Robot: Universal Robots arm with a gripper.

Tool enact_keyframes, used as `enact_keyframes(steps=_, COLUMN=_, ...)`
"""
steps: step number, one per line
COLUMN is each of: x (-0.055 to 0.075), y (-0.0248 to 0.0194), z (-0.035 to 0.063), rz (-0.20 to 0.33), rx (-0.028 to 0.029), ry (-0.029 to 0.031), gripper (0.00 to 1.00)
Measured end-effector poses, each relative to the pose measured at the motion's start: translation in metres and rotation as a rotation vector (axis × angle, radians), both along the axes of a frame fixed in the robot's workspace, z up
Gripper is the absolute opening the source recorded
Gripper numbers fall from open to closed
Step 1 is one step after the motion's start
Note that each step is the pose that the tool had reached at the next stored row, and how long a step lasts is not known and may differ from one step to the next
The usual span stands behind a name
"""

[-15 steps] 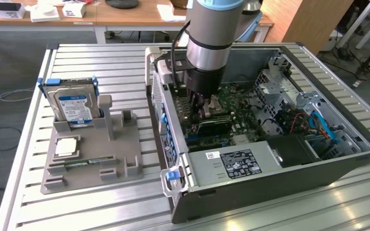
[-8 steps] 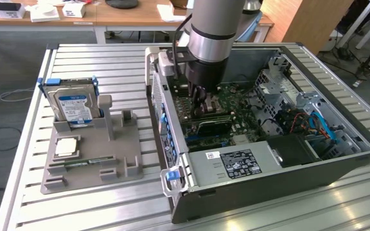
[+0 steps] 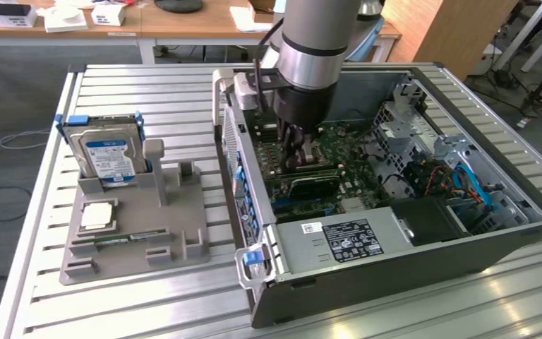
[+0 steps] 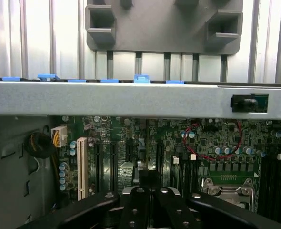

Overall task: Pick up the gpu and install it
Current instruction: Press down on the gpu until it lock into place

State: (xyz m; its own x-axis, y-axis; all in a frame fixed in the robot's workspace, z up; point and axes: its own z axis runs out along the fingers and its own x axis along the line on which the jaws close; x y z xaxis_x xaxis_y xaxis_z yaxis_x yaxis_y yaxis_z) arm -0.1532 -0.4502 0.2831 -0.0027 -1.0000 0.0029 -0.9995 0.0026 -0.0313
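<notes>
Hand (image 3: 295, 145) low inside open dark tower case (image 3: 497, 247) over green motherboard (image 4: 216, 143), grip state unclear; thin rigid gpu card likely light, fragile, best held by edges.

Green motherboard (image 4: 212, 143) w/ red wire loop (image 4: 216, 143); silver hard drive w/ blue-white label (image 3: 107, 155); grey plastic parts holder (image 3: 135, 226); black gripper (image 4: 150, 200); ribbed silver metal table (image 3: 111, 296).

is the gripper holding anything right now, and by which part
Cannot be told. The gripper is down inside the computer case over the motherboard.
</notes>
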Motion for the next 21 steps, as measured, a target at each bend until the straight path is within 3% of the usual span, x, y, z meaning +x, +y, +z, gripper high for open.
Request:
enact_keyframes(steps=14, x=0.028, y=0.0000, z=-0.0001, rz=0.000, rx=0.0001, ry=-0.0001, gripper=0.11)
enact_keyframes(steps=21, x=0.029, y=-0.0001, z=-0.0032, rz=0.000, rx=0.0001, ry=-0.0001, gripper=0.11)
